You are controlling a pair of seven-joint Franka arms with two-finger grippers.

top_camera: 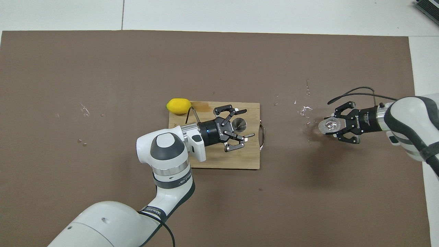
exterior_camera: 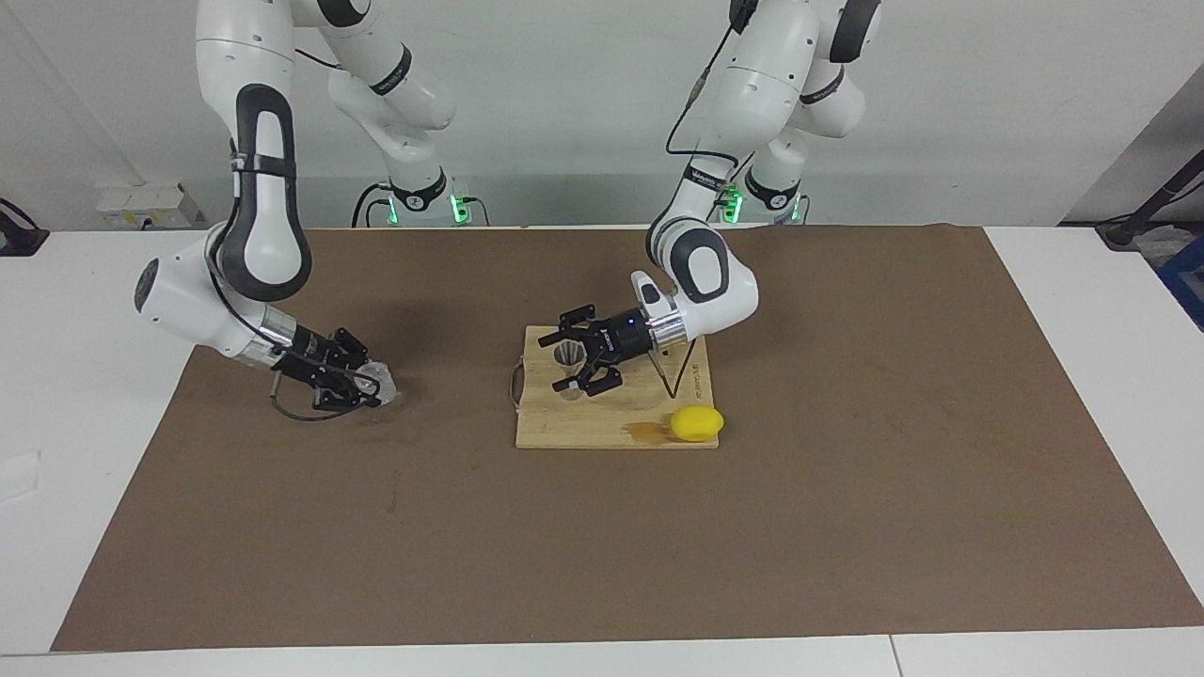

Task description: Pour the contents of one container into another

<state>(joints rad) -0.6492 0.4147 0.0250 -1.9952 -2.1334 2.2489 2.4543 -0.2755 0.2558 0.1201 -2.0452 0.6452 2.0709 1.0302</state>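
Table (exterior_camera: 1119,376): white, with a big brown mat (exterior_camera: 602,545) over most of it.
Wooden board (exterior_camera: 611,414): lies flat on the middle of the mat. It has a dark wet-looking patch by one corner.
Left arm: reaches down over the board.
Right arm: reaches down to the mat at its own end of the table, well apart from the board.
Lemon (exterior_camera: 697,423): yellow, at the board's corner farthest from the robots, toward the left arm's end.
Metal cup (exterior_camera: 567,354): stands upright on the board, on the part nearer to the right arm.
Clear cup (exterior_camera: 376,381): tipped over a bit, low at the mat. I cannot tell if it touches the mat.
Left gripper (exterior_camera: 555,364): its fingers are spread wide, one on each side of the metal cup. They grip nothing.
Right gripper (exterior_camera: 362,387): squeezed tight on the clear cup.
White bits (top_camera: 304,110): tiny specks on the mat, near the clear cup.
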